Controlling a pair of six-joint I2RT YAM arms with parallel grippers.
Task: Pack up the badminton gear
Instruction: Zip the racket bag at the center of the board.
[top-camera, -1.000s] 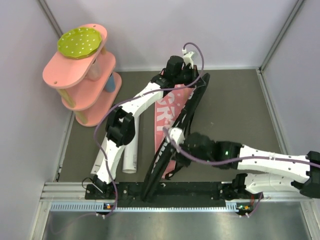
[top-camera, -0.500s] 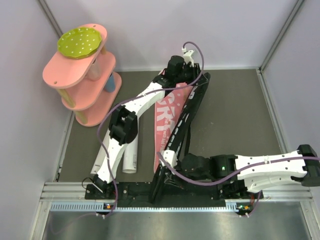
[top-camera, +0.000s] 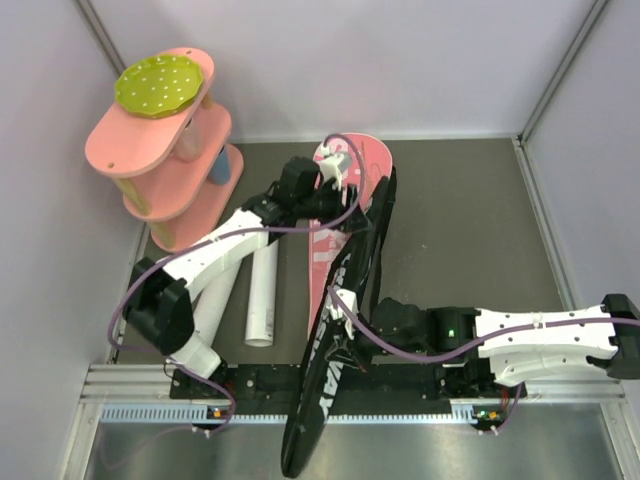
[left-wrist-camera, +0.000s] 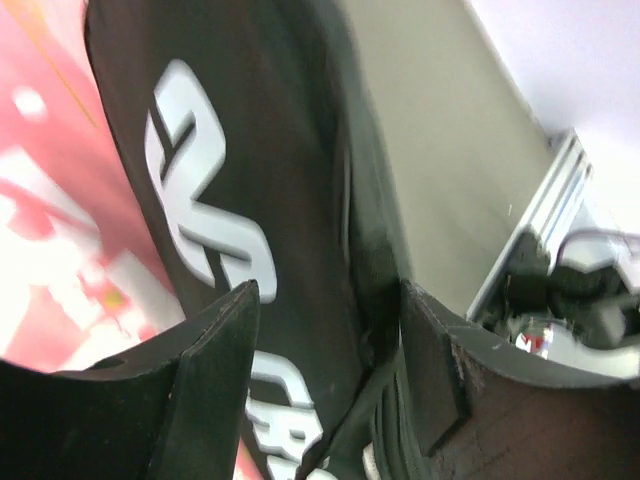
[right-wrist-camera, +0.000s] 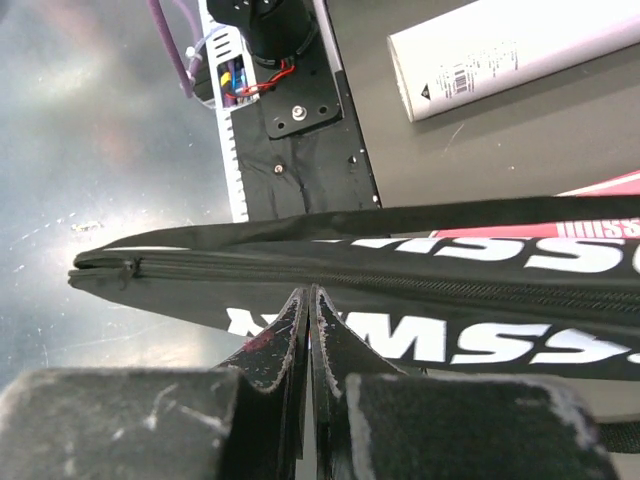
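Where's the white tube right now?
In the top view the white tube lies flat on the table, left of centre, just left of the racket bag, one end near the front rail.

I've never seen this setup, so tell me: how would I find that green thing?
Look at the table's far left corner, where a pink three-tier shelf stands. On its top tier lies a round disc, the only green thing in sight, speckled with pale dots.

The white left arm stretches toward upper centre, its black left gripper spread wide. The white right arm lies across lower right, right gripper pressed closed.
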